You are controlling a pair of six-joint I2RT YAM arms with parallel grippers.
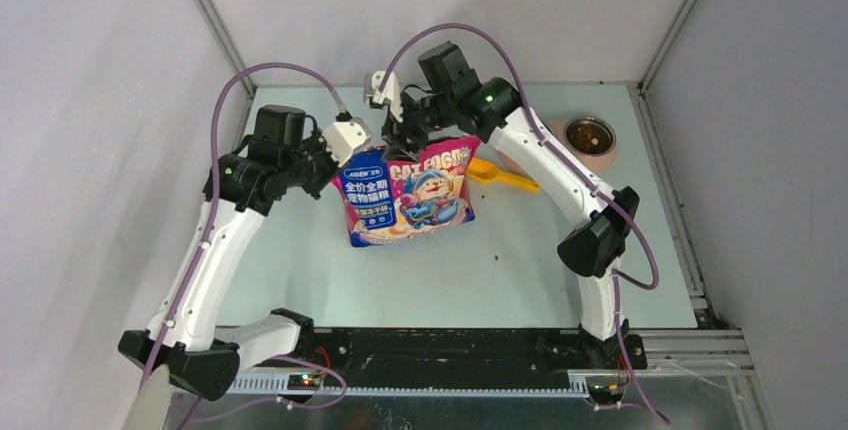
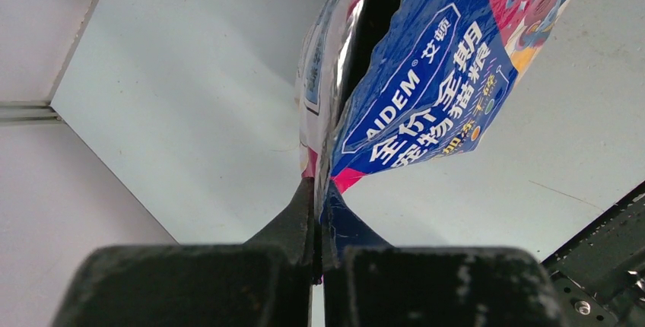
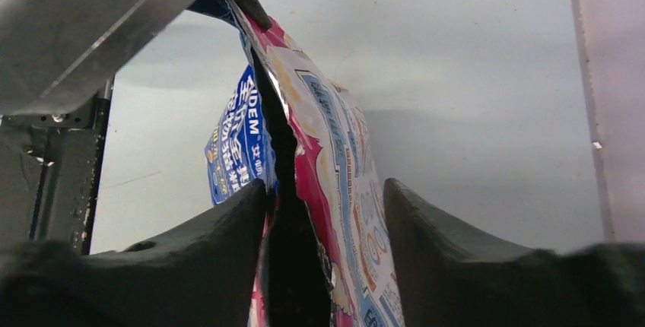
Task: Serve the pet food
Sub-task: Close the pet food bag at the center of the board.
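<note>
The glossy pink-and-blue bag (image 1: 410, 190) hangs upright above the table, its torn mouth at the top. My left gripper (image 1: 354, 153) is shut on the bag's top left corner; in the left wrist view the jaws (image 2: 318, 198) pinch the foil of the bag (image 2: 426, 91). My right gripper (image 1: 408, 136) stands open astride the open mouth of the bag (image 3: 335, 137). Its left finger (image 3: 228, 220) touches the blue side, and its right finger (image 3: 426, 228) stands apart from the pink side. Dark brown pet food (image 1: 590, 135) lies in a metal bowl (image 1: 567, 136) at the back right.
A yellow scoop (image 1: 505, 176) lies on the table just behind and to the right of the bag. The enclosure's frame rails and grey walls close in the table at the back and both sides. The left arm's metal wrist (image 3: 91, 23) fills the right wrist view's upper left.
</note>
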